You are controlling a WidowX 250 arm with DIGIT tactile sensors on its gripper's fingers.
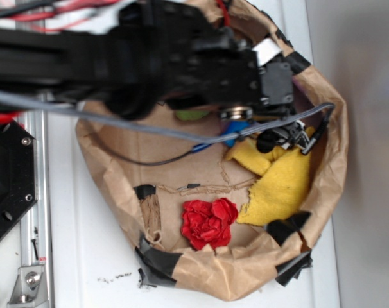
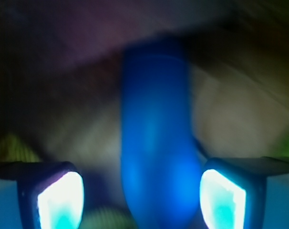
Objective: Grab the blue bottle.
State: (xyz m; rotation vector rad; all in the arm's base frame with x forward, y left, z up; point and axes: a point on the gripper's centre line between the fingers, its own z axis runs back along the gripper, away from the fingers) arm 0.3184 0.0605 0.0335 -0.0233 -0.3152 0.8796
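The blue bottle point(image 2: 156, 138) fills the middle of the wrist view, glossy bright blue, its wide body between my two fingers and its narrower end pointing away. My gripper point(image 2: 142, 200) is open. The right pad point(image 2: 221, 200) is close to the bottle's side; the left pad point(image 2: 61, 202) stands apart from it with a gap. In the exterior view only a small blue patch of the bottle point(image 1: 231, 133) shows under the black arm, inside the brown paper bag point(image 1: 323, 96). The gripper itself is partly visible there at the end of the arm.
A yellow cloth point(image 1: 281, 176) lies at the right inside the bag. A red crumpled thing point(image 1: 208, 222) lies near the front. A green item point(image 1: 191, 115) peeks out under the arm. A grey cable point(image 1: 149, 131) crosses the bag. The bag walls ring the area.
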